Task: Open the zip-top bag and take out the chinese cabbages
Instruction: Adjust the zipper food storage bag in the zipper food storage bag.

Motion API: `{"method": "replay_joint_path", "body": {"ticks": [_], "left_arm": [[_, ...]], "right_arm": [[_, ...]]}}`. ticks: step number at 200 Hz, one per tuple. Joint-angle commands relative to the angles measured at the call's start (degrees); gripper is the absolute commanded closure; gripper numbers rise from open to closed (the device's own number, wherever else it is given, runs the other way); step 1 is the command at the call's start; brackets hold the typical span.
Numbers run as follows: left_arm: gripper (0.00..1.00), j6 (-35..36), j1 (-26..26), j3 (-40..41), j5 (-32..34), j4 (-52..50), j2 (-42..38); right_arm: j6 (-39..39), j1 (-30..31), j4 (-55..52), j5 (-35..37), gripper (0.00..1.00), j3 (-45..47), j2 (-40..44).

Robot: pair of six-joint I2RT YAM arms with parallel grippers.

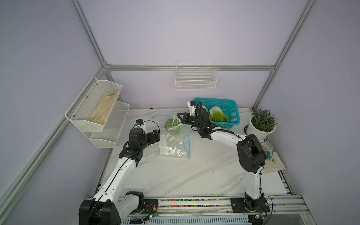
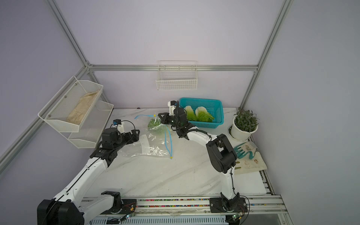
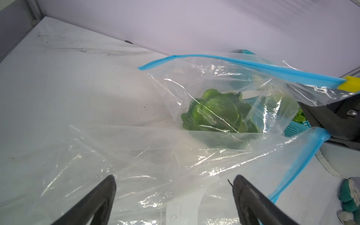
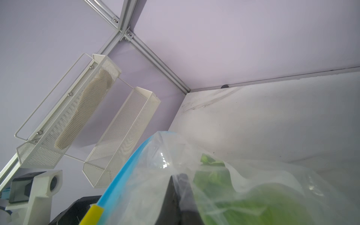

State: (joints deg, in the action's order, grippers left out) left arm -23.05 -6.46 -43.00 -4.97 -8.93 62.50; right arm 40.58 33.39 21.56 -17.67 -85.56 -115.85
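On the white marble-patterned table (image 1: 185, 175), the left gripper (image 3: 174, 177) stands at the near left end of the zip-top bag (image 1: 171, 145). Its fingers are wide apart and hold nothing, and the plastic lies below them. The bag is clear and wrinkled, with a blue zip strip (image 1: 187, 140) along its open mouth and a yellow slider (image 3: 349, 85). A white label (image 1: 163, 145) is on the bag, but its writing is too faint to read. Farther in, inside the bag, lies the round cabbage (image 3: 216, 115), dark green with smooth cupped leaves. The right gripper (image 1: 178, 116) is closed on the bag's rim beside the slider and holds that edge above the table. At the far right, the elongated cabbages (image 2: 203, 116), with white bases and light-green frilly leaves, lie side by side in the teal basket (image 2: 206, 124).
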Motion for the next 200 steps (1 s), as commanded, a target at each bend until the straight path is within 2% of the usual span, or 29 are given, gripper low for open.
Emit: {"method": "replay_joint_path", "body": {"ticks": [1,17,33,57,78,98,118,136,155,200], "left_arm": [[0.06,1.1,-2.8,-3.3,0.2,2.4,1.1],[0.05,4.2,-3.9,-4.3,1.8,3.5,1.7],[0.04,10.3,-4.0,-7.6,1.6,4.4,2.8],[0.02,28.6,-4.0,-14.4,3.1,5.1,5.0],[0.02,40.4,-4.0,-18.1,6.3,9.2,8.8],[0.01,54.6,-3.8,-21.7,-0.8,6.8,13.3],[0.01,63.1,-3.7,-23.8,-7.7,4.1,16.3],[0.04,68.7,-3.5,-24.7,-14.4,2.0,17.7],[0.13,71.9,-3.3,-27.3,-19.7,-1.7,21.3],[0.15,74.4,-3.0,-32.9,-24.3,-3.9,28.8]], "right_arm": [[3.8,-0.4,3.3,-1.2,1.0,1.0,-2.1],[4.6,-0.4,3.9,-1.9,1.0,1.5,-1.9],[4.3,-0.6,3.7,-2.3,1.0,2.7,-0.8],[4.2,-1.6,4.0,-3.1,1.0,5.2,1.4],[4.2,-2.5,4.2,-4.9,1.0,6.7,2.7],[3.9,-3.3,4.4,-6.3,1.0,7.9,4.0],[4.2,-4.2,4.9,-7.8,1.0,8.5,4.7],[4.8,-4.9,5.2,-8.8,1.0,8.5,5.0],[6.0,-5.6,6.5,-10.2,1.0,8.8,5.0],[6.2,-5.9,7.3,-13.1,1.0,8.6,5.0]]}}
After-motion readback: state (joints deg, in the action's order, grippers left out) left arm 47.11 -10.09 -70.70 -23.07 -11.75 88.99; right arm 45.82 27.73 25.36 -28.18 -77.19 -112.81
